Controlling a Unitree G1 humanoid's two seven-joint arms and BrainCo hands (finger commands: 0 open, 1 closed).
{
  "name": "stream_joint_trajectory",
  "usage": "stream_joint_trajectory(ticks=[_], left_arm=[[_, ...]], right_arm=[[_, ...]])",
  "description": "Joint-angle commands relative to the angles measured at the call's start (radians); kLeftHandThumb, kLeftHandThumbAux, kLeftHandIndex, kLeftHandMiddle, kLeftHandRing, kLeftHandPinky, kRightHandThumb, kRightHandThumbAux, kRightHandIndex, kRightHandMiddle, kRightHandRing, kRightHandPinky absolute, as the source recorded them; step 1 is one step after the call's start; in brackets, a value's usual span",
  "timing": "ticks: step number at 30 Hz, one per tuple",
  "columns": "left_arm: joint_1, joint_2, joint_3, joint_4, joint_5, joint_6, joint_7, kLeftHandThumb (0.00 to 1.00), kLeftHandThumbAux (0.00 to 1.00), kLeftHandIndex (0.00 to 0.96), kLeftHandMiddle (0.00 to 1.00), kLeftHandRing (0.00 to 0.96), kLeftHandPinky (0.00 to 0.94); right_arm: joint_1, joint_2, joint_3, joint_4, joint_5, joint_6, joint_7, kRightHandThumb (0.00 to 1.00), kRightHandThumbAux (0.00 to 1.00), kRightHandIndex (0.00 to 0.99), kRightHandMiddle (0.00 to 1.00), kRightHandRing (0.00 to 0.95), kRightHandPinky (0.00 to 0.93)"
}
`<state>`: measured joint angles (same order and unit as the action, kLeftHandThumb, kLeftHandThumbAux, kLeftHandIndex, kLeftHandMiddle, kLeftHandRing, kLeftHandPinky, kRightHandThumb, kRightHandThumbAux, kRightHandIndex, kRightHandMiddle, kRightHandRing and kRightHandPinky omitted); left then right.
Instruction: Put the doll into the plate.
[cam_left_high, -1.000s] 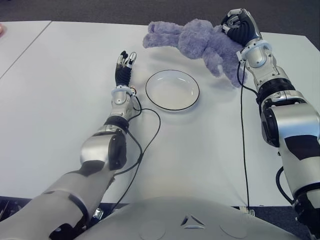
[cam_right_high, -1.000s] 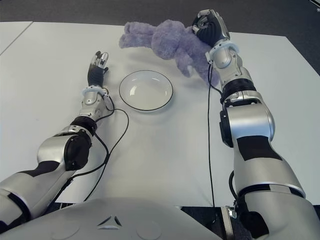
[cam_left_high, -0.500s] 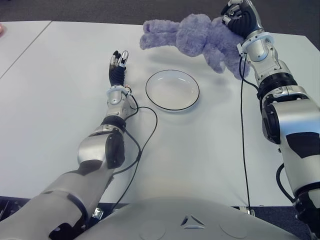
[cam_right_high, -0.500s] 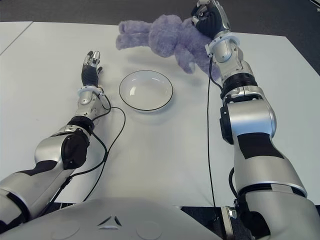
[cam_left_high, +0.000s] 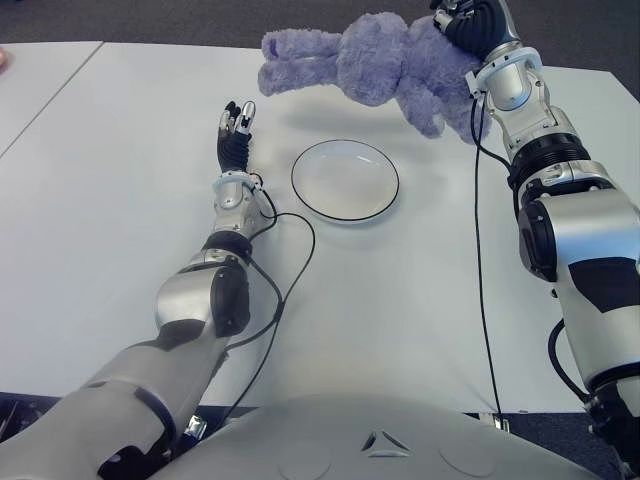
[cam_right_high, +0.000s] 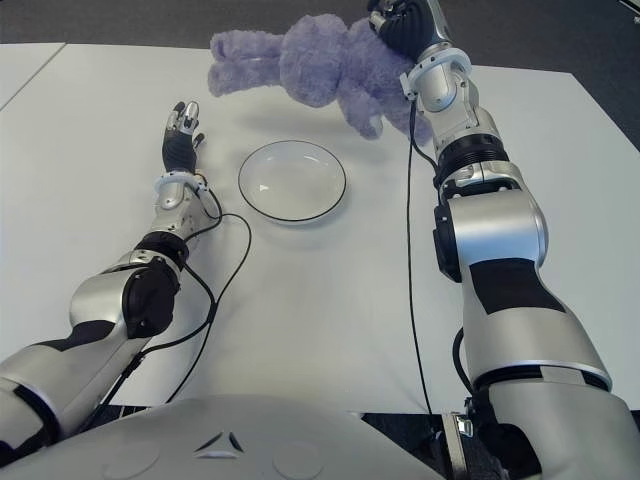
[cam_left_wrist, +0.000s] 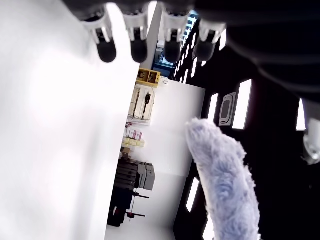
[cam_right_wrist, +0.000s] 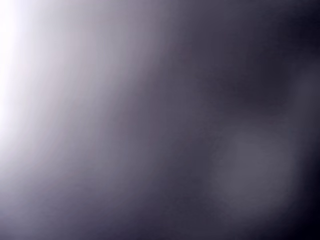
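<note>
The doll (cam_left_high: 385, 65) hangs above the table (cam_left_high: 120, 170), beyond the plate (cam_left_high: 345, 180), its long axis running left to right. The right hand (cam_left_high: 470, 22) grips its right end, arm extended. The left hand (cam_left_high: 236, 128), fingers straight, shows left of the plate.

White table (cam_left_high: 380, 290) filling most of the view, second white table (cam_left_high: 40, 75) sitting alongside its left edge, dark floor (cam_left_high: 200, 20) showing beyond the far edge
</note>
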<state>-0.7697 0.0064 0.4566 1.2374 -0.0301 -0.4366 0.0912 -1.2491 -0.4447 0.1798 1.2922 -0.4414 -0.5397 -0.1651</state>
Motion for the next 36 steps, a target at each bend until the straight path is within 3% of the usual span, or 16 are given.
stream_joint_trajectory(ticks=[1, 20, 36], left_arm=[[0.179, -0.033, 0.042, 0.131, -0.037, 0.139, 0.016, 0.000, 0.450, 0.000, 0.050, 0.046, 0.047], [0.170, -0.044, 0.043, 0.132, -0.034, 0.147, 0.023, 0.000, 0.449, 0.000, 0.047, 0.045, 0.053], [0.163, -0.051, 0.059, 0.132, -0.033, 0.151, 0.020, 0.000, 0.448, 0.000, 0.049, 0.047, 0.050]], right_arm=[[-0.050, 0.030, 0.007, -0.010, 0.003, -0.024, 0.011, 0.691, 0.721, 0.439, 0.867, 0.856, 0.849], [-0.090, 0.087, 0.032, -0.023, -0.012, -0.064, 0.019, 0.694, 0.722, 0.439, 0.850, 0.846, 0.839], [-0.041, 0.163, 0.072, -0.015, -0.026, -0.104, -0.003, 0.688, 0.720, 0.439, 0.860, 0.856, 0.854]])
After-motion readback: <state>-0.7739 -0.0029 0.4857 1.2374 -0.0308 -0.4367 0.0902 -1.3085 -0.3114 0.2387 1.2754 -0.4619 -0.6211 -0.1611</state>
